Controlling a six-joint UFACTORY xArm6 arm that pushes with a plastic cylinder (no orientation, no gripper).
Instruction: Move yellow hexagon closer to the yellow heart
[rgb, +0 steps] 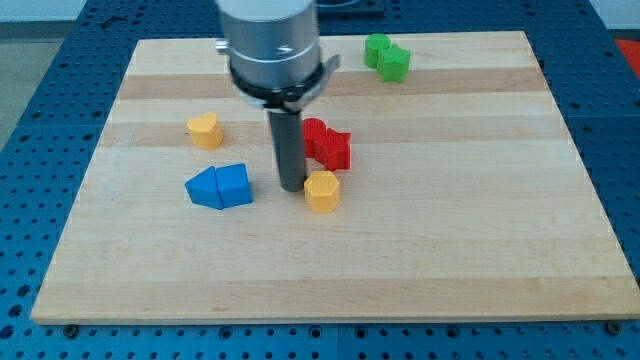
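Observation:
The yellow hexagon (322, 191) lies near the middle of the wooden board. The yellow heart (205, 130) lies up and to the view's left of it, well apart. My tip (291, 187) rests on the board just left of the yellow hexagon, very close to or touching its left side. The rod rises from there to the grey arm body (272, 45) at the view's top.
Two red blocks (328, 145) sit together just above the yellow hexagon, partly behind the rod. Two blue blocks (220, 187) lie left of my tip. Two green blocks (387, 57) sit near the board's top edge at the right.

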